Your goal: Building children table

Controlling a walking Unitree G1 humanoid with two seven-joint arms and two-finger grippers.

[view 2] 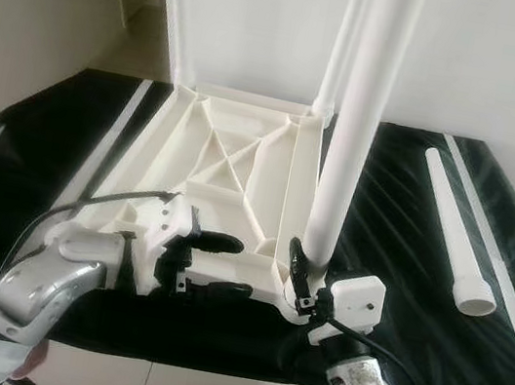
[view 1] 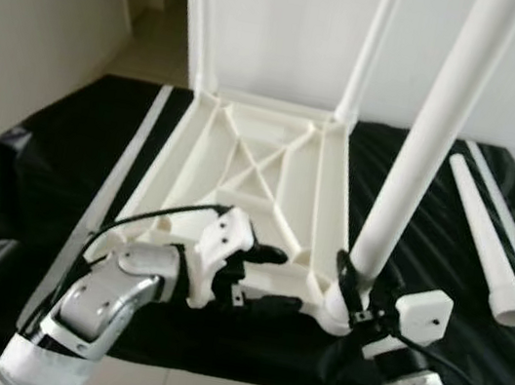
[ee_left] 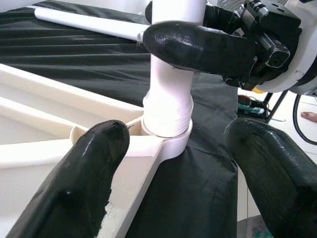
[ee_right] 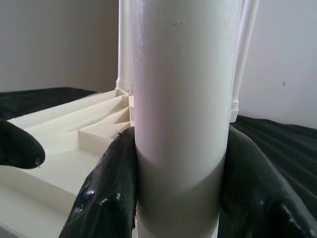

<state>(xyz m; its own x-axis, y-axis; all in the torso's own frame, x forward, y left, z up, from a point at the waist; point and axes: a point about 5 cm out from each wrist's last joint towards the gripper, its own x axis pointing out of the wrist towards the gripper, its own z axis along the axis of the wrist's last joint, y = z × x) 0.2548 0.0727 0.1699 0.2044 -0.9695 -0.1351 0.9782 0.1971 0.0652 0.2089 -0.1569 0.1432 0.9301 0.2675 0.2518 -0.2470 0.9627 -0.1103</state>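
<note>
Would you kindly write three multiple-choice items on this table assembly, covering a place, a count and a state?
1. Where does the loose leg lie?
A. on the black sheet, to the robot's right of the tabletop
B. inside the tabletop's ribs
C. on the floor tiles

2. How many legs stand upright in the tabletop?
A. one
B. three
C. four

3. What is the right gripper doing?
A. hanging idle
B. clamped around the near-right leg
C. holding a screwdriver

Answers: 1 A, it rests on the black sheet; 2 B, two at the far corners, one near; 3 B, its jaws press both sides of the leg.
</note>
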